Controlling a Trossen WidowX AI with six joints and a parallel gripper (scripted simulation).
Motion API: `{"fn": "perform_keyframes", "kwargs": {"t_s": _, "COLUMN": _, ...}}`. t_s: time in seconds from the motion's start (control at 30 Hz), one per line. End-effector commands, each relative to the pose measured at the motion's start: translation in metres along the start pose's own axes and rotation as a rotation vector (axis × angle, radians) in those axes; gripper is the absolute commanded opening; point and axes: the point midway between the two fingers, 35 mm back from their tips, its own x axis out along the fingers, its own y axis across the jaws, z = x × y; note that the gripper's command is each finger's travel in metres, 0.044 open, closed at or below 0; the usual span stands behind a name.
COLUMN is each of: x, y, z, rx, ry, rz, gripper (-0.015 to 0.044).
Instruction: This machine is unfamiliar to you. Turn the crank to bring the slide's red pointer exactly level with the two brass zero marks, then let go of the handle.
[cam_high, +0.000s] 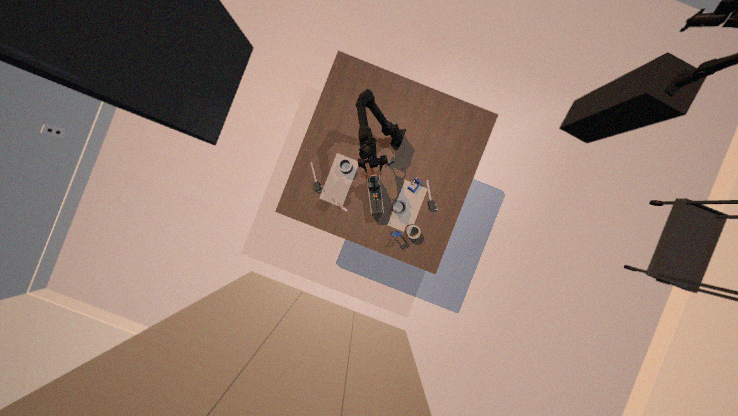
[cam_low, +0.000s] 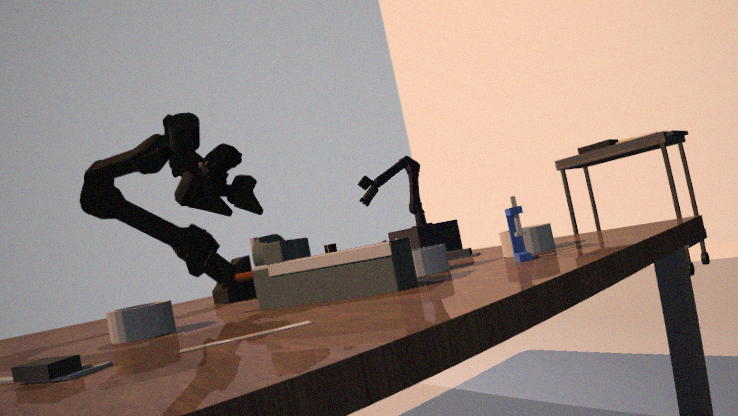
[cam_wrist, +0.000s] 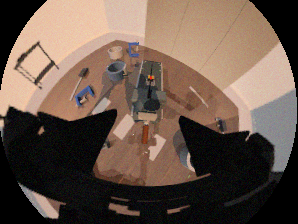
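The grey machine (cam_high: 377, 207) (cam_low: 330, 283) stands on the brown table. Its orange-brown crank handle (cam_low: 243, 276) (cam_wrist: 145, 134) sticks out at the end nearest my arm. A small orange-red spot, seemingly the slide's pointer (cam_high: 375, 196) (cam_wrist: 151, 78), shows along the machine's top. The brass zero marks are too small to make out, so I cannot tell whether the pointer is level with them. My gripper (cam_low: 246, 212) (cam_wrist: 149, 115) is open and empty. It hangs above the handle, clear of it, with the fingers well apart.
A grey bowl (cam_low: 142, 322) stands to one side of the machine; another bowl (cam_wrist: 116, 71) and a pale cup (cam_wrist: 115, 51) stand on the other. Blue clamps (cam_low: 511, 229) (cam_wrist: 85, 96) also stand there. A thin pale rod (cam_wrist: 198, 96) lies beside the machine.
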Motion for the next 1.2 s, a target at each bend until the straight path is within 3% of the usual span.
{"fn": "perform_keyframes", "kwargs": {"t_s": 0.0, "x": -0.017, "y": 0.000, "z": 0.013, "rx": 0.001, "ry": -0.002, "rz": -0.007, "gripper": 0.0440}}
{"fn": "perform_keyframes", "kwargs": {"t_s": 0.93, "x": 0.070, "y": 0.019, "z": 0.106, "rx": 0.439, "ry": -0.015, "rz": -0.312, "gripper": 0.0440}}
{"fn": "perform_keyframes", "kwargs": {"t_s": 1.17, "x": 0.086, "y": 0.022, "z": 0.100, "rx": 0.466, "ry": -0.020, "rz": -0.330, "gripper": 0.0440}}
